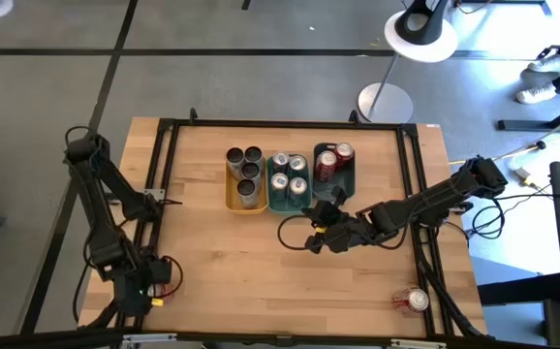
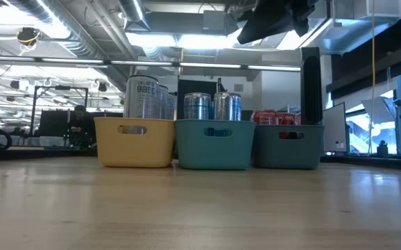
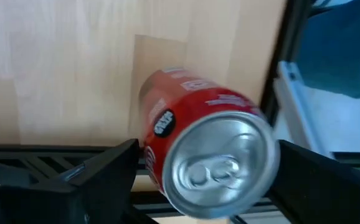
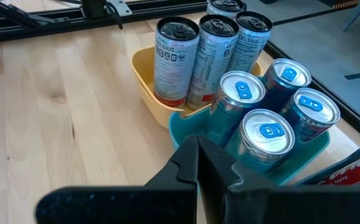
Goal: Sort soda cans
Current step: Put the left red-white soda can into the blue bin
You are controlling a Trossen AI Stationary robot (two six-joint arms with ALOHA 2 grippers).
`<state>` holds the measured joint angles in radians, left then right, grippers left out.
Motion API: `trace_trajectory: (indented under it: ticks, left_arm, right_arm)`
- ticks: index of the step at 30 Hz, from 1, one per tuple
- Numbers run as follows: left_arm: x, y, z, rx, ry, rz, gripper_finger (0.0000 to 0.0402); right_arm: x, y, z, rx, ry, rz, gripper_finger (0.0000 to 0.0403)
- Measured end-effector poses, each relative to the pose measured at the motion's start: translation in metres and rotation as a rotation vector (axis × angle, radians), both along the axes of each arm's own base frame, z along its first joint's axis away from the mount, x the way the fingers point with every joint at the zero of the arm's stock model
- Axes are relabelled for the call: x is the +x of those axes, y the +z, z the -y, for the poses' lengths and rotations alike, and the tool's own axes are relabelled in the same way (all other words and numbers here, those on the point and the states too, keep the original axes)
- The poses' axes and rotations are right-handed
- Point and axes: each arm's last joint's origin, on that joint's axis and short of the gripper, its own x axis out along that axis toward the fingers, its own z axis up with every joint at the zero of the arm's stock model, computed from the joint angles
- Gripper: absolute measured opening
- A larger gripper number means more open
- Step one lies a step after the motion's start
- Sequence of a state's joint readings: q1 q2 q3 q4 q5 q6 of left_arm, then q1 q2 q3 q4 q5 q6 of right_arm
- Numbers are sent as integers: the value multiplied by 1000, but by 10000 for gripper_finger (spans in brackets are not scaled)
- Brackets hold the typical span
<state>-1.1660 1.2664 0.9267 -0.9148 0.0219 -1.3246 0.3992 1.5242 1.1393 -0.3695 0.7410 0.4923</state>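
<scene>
A red cylindrical metal soda can (image 3: 202,152) with a silver pull-tab top stood upright at the lower centre of the left wrist view, between the wide-open fingers of the left claw (image 3: 205,180) (not gripped). In the high view, it (image 1: 415,301) stood at the lower left of the wooden surface (image 1: 232,262). The right claw (image 1: 316,242), shut and empty, hovered mid-frame just below the teal rectangular tray (image 1: 288,205).
</scene>
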Motion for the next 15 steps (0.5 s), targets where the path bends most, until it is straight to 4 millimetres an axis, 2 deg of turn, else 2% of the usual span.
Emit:
trace_trajectory:
  ticks: [10, 15]
  left_arm:
    - [0, -24, 11, 145, -10, -51, 354]
    - [2, -29, 11, 191, -36, -53, 306]
  right_arm:
    - [0, 0, 0, -4, -12, 6, 3]
    - [0, 0, 0, 37, -8, 12, 3]
